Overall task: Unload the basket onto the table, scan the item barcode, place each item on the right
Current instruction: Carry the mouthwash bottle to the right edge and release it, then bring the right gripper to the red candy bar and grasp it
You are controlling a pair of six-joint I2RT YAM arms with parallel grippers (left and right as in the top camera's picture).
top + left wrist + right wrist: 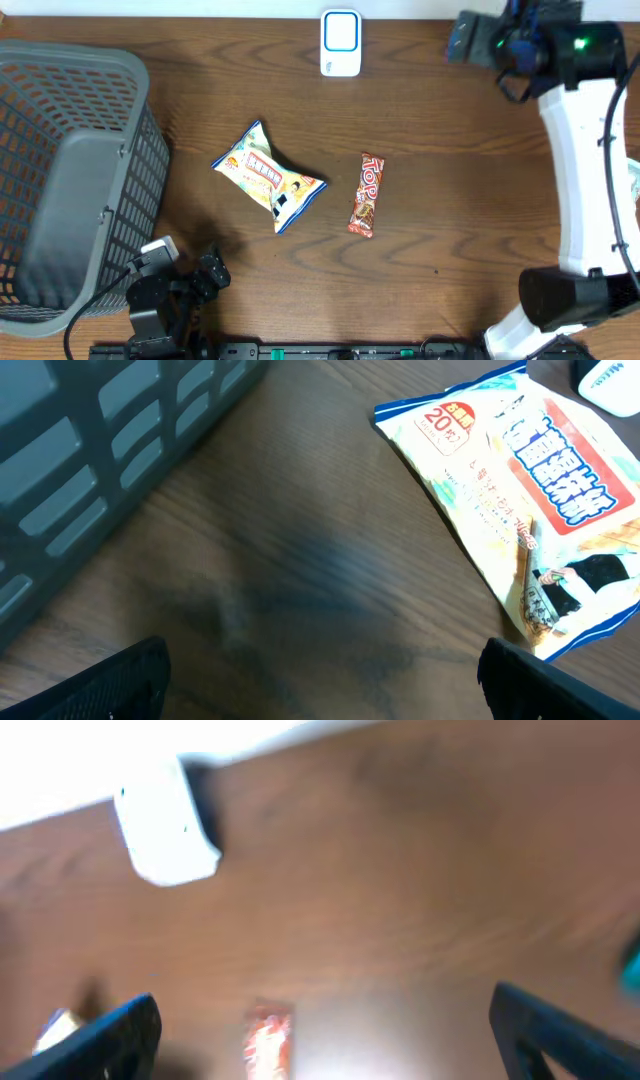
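My left claw (212,270) sits low at the near edge of the table (450,230), close to my base. Its two black fingers are wide apart over bare wood (320,660). Just beside it on the left stands a grey plastic basket (60,150) with walls full of small square holes (100,450). A little farther out lies a snack bag (268,177). It is flat and crinkly, cream and blue, with a red label and a round red sticker (530,490). It lies flat and slanted, apart from both my claws. To its right, well apart from it, lies a candy bar (366,194). It is long and thin, in a shiny red wrapper with white letters. In my right wrist view it is only a red blur (268,1035). My right arm is long and white and runs up the right side of the table. It ends far away in a black wrist with a green light. My right claw (468,38) is up over the far right part of the table and points left, with its fingers spread wide too (325,1020). Farthest of all, at the back edge of the table, stands a small white scanner (340,42) with round corners and a blue front (165,830). The table is dark brown wood with fine lines. Past it is a white strip.
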